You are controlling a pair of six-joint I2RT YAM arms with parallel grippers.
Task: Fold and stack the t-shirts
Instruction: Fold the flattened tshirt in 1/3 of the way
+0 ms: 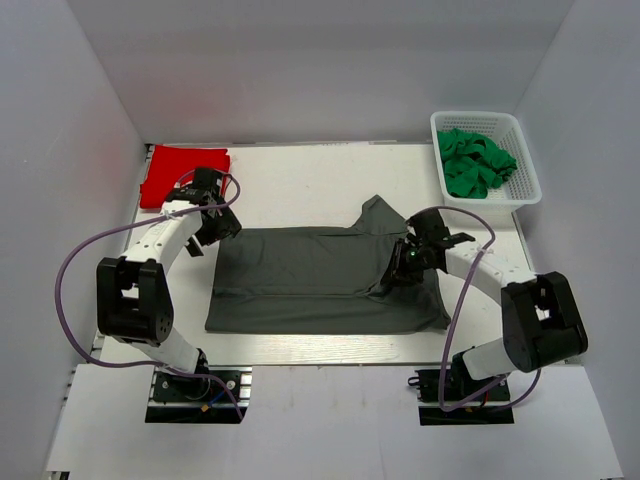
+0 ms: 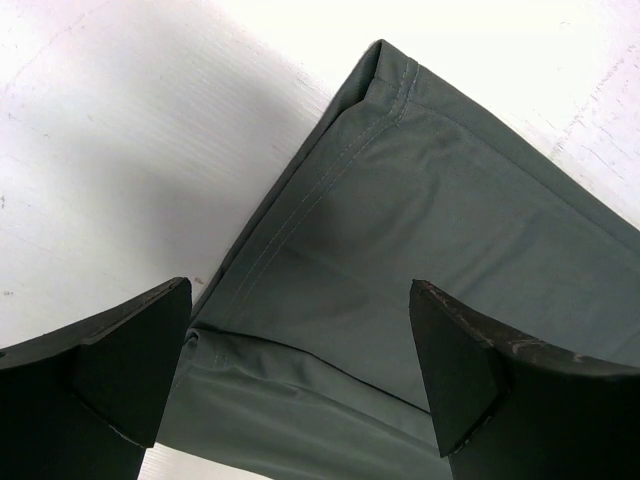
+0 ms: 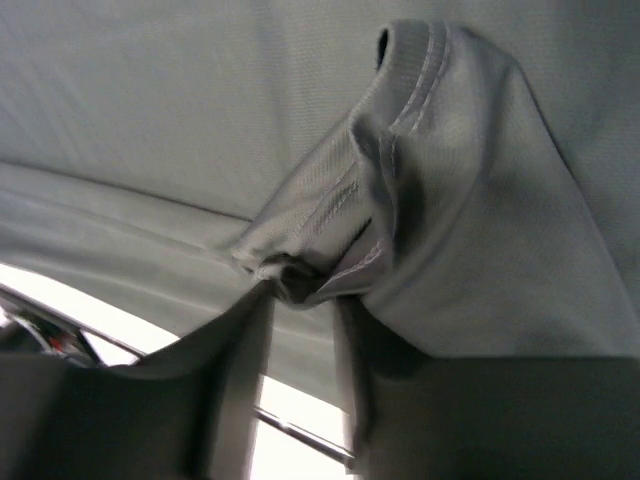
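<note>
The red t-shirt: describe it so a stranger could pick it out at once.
Start at the white table and go to its far left corner. The red t-shirt lies flat there. It is the only red cloth; the grey t-shirt is spread mid-table.

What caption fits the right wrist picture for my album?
Right gripper pinching a bunched fold of the grey t-shirt.

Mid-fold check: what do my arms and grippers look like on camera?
The left arm and right arm have white links, bulky black joint housings, black bases. A purple cable loops beside each. The left gripper and right gripper are black, with broad matte wedge-shaped fingers.
</note>
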